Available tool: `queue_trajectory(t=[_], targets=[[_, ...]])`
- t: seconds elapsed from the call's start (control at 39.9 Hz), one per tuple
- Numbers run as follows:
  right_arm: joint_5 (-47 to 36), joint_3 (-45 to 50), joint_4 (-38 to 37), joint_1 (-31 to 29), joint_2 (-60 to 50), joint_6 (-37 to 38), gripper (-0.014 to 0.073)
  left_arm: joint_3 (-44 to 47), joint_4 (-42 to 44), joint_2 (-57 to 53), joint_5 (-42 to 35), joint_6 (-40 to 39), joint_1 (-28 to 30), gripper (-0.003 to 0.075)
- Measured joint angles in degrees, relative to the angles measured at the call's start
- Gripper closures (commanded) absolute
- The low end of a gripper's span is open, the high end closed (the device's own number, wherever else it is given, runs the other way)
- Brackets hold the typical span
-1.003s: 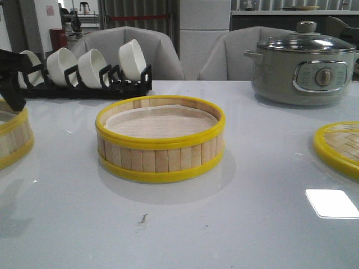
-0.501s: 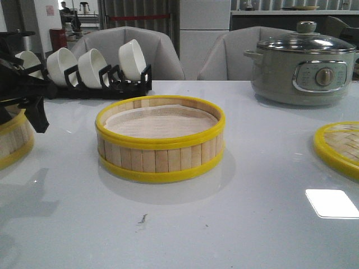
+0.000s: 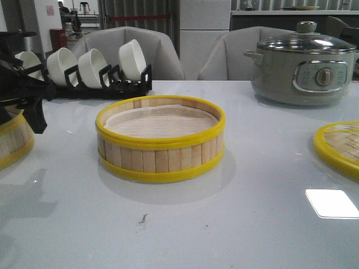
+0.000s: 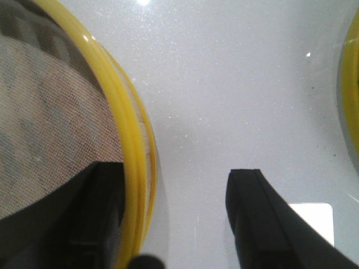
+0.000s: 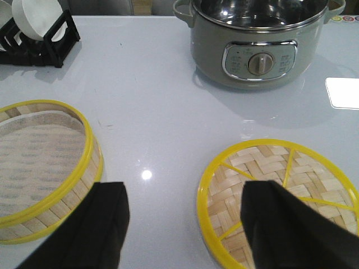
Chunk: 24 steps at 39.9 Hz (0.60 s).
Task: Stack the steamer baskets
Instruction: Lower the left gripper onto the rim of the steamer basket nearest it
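One steamer basket (image 3: 160, 140) stands in the middle of the table, white liner inside; it also shows in the right wrist view (image 5: 39, 162). A second steamer basket (image 3: 11, 143) is cut off at the table's far left. My left gripper (image 3: 28, 106) is low at this basket's right side. In the left wrist view the left gripper (image 4: 175, 171) is open and straddles the yellow rim (image 4: 132, 157): one finger (image 4: 98, 213) is inside over the liner, the other is outside over the table. My right gripper (image 5: 185, 193) is open and empty, above the table between the middle basket and the lid.
A flat woven bamboo lid (image 3: 339, 147) with a yellow rim lies at the right edge, also seen in the right wrist view (image 5: 280, 190). A grey electric cooker (image 3: 303, 67) stands at the back right. A black rack of white bowls (image 3: 84, 70) stands at the back left.
The left gripper has moved right and down onto the left basket's right rim. Over the last half second it has hardly shifted. The middle basket has stayed put.
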Motion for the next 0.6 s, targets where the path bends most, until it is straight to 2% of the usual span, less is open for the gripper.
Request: queue_trajectory(t=[0.6], targets=[[0.5, 0.0, 0.0, 0.0, 0.0, 0.0, 0.0055, 0.0, 0.8, 0.0, 0.4, 0.0, 2.2, 0.0290]])
